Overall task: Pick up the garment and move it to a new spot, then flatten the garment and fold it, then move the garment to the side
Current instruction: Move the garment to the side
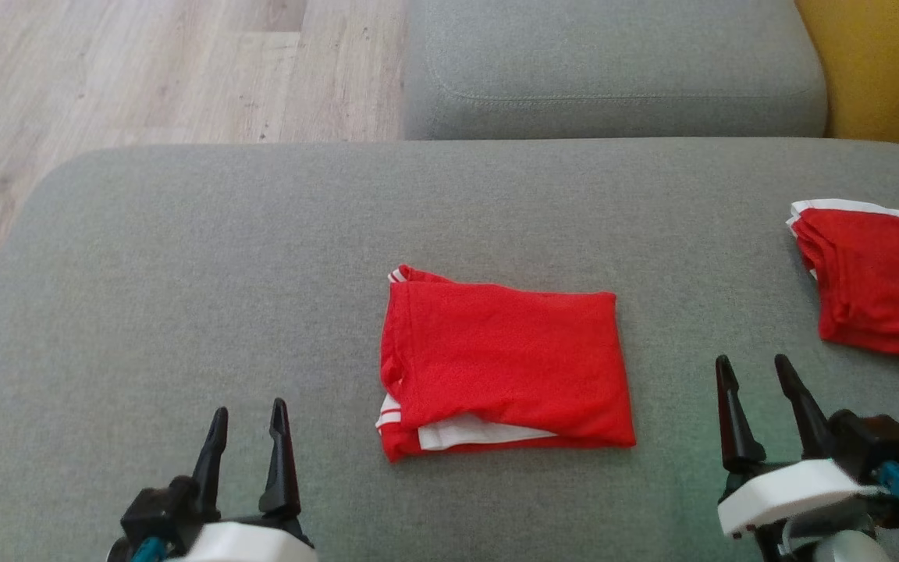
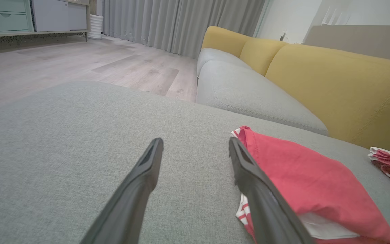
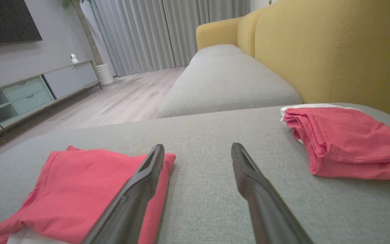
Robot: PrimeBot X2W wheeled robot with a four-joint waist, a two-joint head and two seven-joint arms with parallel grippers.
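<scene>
L gripper (image 1: 249,412) low at left, fingers fully spread, holding nothing, clear of the cloth. Mid grey cushion (image 1: 184,234) lies the folded red garment (image 1: 504,367), long axis left-right, white-striped edge toward robot. R gripper (image 1: 754,365) likewise spread & empty, near garment's right edge, not touching. Both abt equally near; 2nd folded red piece (image 1: 879,281) sits further right, so R arm prob suits the sideways shift.

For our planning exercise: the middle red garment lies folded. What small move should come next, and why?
Probably ease the right gripper to the right edge of the folded garment and grasp: that gripper is open, apart from the cloth, and the move aside remains.
</scene>
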